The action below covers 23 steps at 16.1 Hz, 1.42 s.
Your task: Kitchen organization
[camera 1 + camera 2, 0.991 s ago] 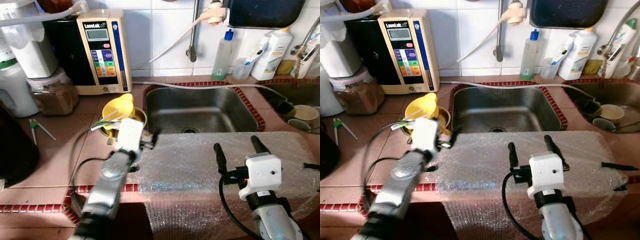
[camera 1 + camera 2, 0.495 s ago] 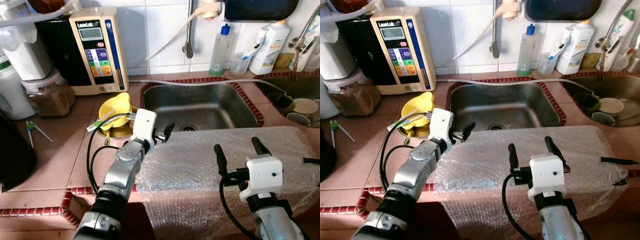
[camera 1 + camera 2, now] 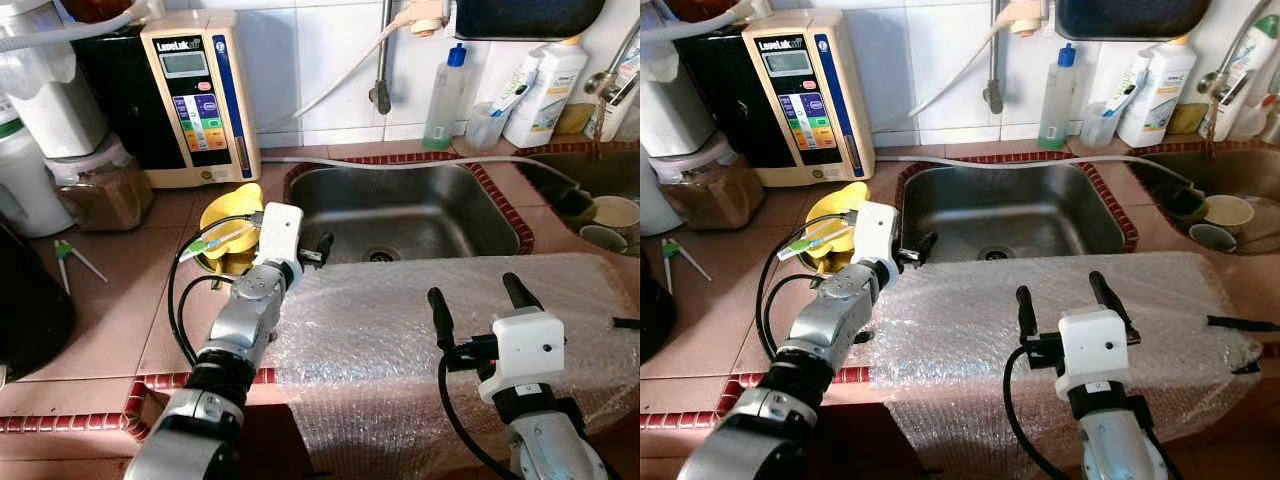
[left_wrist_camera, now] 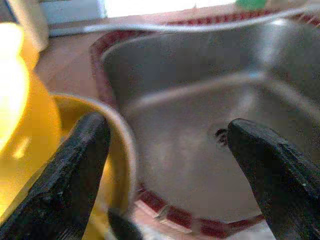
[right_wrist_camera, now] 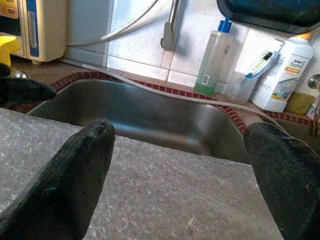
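A sheet of bubble wrap (image 3: 440,330) lies over the counter's front edge, before the steel sink (image 3: 405,215). The right gripper (image 3: 478,292) hovers above the wrap, fingers spread and empty. The left gripper (image 3: 915,247) sits at the sink's left rim beside the yellow bowl (image 3: 230,215), fingers apart, holding nothing.

- At centre frame, my left gripper (image 3: 318,250) sat at the near-left corner of the steel sink (image 3: 450,215), just right of the yellow cups (image 3: 232,222).
- At lower right, my right gripper (image 3: 480,300) hovered with fingers spread over the bubble wrap (image 3: 380,330).
- A water ioniser (image 3: 195,95) stood upper left.
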{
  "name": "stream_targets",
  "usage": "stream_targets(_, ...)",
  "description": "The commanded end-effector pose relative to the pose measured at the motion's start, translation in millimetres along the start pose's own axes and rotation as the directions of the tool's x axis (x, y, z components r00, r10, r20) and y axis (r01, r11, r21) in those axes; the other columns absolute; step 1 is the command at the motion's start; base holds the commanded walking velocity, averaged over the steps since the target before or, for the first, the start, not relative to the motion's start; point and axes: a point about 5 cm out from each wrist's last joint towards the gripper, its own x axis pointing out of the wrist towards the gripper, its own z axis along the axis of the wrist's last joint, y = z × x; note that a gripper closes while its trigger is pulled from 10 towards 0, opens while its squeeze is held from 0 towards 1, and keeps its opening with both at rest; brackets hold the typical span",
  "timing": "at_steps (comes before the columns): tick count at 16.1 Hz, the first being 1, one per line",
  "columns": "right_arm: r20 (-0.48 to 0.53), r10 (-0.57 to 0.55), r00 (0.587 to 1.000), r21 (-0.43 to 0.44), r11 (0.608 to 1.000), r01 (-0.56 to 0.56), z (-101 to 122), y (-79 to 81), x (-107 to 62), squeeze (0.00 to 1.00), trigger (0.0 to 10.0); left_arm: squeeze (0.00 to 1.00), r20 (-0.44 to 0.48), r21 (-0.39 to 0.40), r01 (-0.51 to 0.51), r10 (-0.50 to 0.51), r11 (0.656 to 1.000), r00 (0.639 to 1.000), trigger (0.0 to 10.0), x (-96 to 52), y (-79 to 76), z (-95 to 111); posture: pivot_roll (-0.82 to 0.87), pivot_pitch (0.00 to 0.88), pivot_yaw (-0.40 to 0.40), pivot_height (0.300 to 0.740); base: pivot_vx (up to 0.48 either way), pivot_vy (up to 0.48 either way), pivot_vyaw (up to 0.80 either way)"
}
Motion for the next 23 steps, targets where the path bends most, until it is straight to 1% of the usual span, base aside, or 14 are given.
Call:
stream_targets(1, 0.013, 0.006, 1.000, 0.002, 1.000, -0.006, 4.1, 1.2, 0.2, 0.00, 10.0, 0.00, -0.005, 0.014, -0.028, 0.028, 1.000, 1.000, 10.0, 1.0, 4.3, 0.5, -0.03, 0.020, 0.070, 0.740, 0.000, 0.000, 0.00)
stream_targets(3, 0.011, 0.008, 1.000, 0.004, 1.000, -0.008, 4.1, 1.3, -0.6, 0.00, 10.0, 0.00, 0.000, 0.024, -0.064, 0.064, 0.998, 0.998, 10.0, 1.0, 11.6, -2.6, -0.04, 0.023, 0.070, 0.740, 0.000, 0.000, 0.00)
stream_targets(4, 0.010, 0.009, 1.000, 0.004, 1.000, -0.009, 3.9, 1.5, -1.0, 0.00, 10.0, 0.00, -0.003, 0.035, -0.106, 0.107, 0.994, 0.994, 10.0, 0.6, 19.9, -5.8, -0.03, 0.026, 0.069, 0.740, 0.000, 0.000, 0.00)
stream_targets(6, 0.009, 0.012, 1.000, 0.005, 1.000, -0.012, 3.9, 2.0, -1.1, 0.00, 10.0, 0.00, -0.001, 0.048, -0.137, 0.137, 0.989, 0.991, 10.0, 0.4, 26.3, -7.1, -0.03, 0.025, 0.067, 0.740, 0.000, 0.000, 0.00)
stream_targets(8, 0.010, 0.014, 1.000, 0.004, 1.000, -0.014, 3.8, 2.0, -0.7, 0.00, 10.0, 0.00, -0.008, 0.071, -0.155, 0.156, 0.985, 0.988, 10.0, 0.6, 30.8, -9.4, -0.03, 0.026, 0.063, 0.740, 0.000, 0.000, 0.00)
stream_targets(9, 0.010, 0.014, 1.000, 0.003, 1.000, -0.015, 4.0, 1.4, -0.3, 0.00, 10.0, 0.00, -0.022, 0.096, -0.160, 0.163, 0.982, 0.986, 10.0, 0.8, 32.8, -11.1, -0.03, 0.027, 0.061, 0.740, 0.000, 0.000, 0.00)
stream_targets(11, 0.009, 0.014, 1.000, 0.001, 1.000, -0.014, 3.7, 1.0, -0.5, 0.00, 10.0, 0.00, -0.045, 0.120, -0.167, 0.173, 0.979, 0.984, 10.0, 0.5, 36.1, -14.4, -0.03, 0.027, 0.061, 0.740, 0.000, 0.000, 0.00)
stream_targets(13, 0.008, 0.014, 1.000, 0.000, 1.000, -0.014, 3.6, 1.0, -0.5, 0.00, 10.0, 0.00, -0.062, 0.122, -0.171, 0.179, 0.978, 0.982, 10.0, 0.0, 39.1, -16.8, -0.03, 0.027, 0.061, 0.740, 0.000, 0.000, 0.00)
stream_targets(16, 0.008, 0.011, 1.000, -0.002, 1.000, -0.011, 3.4, 0.0, 0.3, 0.00, 10.0, 0.00, -0.089, 0.181, -0.191, 0.210, 0.965, 0.974, 10.0, -3.3, 50.5, -19.9, -0.02, 0.027, 0.061, 0.740, 0.000, 0.000, 0.00)
stream_targets(19, 0.009, 0.011, 1.000, -0.002, 1.000, -0.011, 2.9, -0.6, 1.1, 0.00, 10.0, 0.00, -0.095, 0.185, -0.216, 0.236, 0.959, 0.967, 10.0, -7.5, 62.1, -21.0, -0.02, 0.024, 0.061, 0.740, 0.000, 0.000, 0.00)
stream_targets(20, 0.009, 0.012, 1.000, -0.002, 1.000, -0.012, 2.6, -0.5, 1.9, 0.00, 10.0, 0.00, -0.114, 0.187, -0.229, 0.253, 0.955, 0.961, 10.0, -10.9, 67.9, -23.8, -0.01, 0.023, 0.058, 0.740, 0.000, 0.000, 0.00)
stream_targets(23, 0.012, 0.016, 1.000, -0.004, 1.000, -0.016, 2.3, -1.3, 3.8, 0.00, 10.0, 0.00, -0.174, 0.134, -0.236, 0.258, 0.962, 0.951, 10.0, -17.8, 70.9, -31.0, 0.00, 0.023, 0.054, 0.740, 0.000, 0.000, 0.00)
